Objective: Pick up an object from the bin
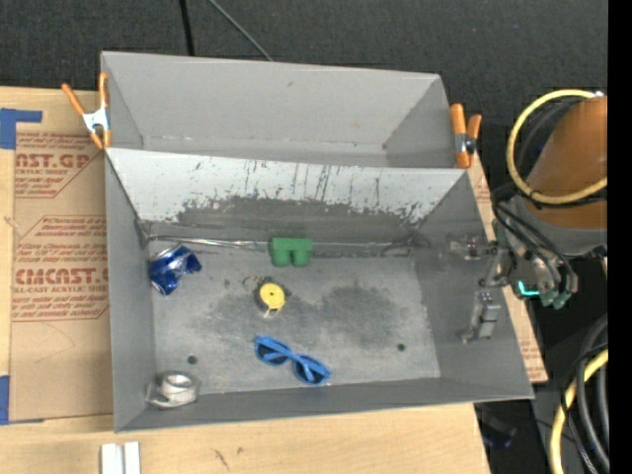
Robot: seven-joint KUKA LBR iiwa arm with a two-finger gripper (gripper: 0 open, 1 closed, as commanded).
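Five loose items include green block (290, 252), blue plastic glasses (292, 359); hand (481, 322) by right wall (456, 227), grip unclear.

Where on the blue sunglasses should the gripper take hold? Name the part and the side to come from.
Probably the narrow bridge of the blue sunglasses, from straight above. They lie flat on the bin floor, clear of other things, long axis running upper left to lower right, so close across that axis.

Just below the green block (289, 252) lies a yellow disc (271, 296), farther below it blue glasses (292, 359), to its left a crumpled blue thing (173, 269), and far to its lower left a silvery ring (174, 390).
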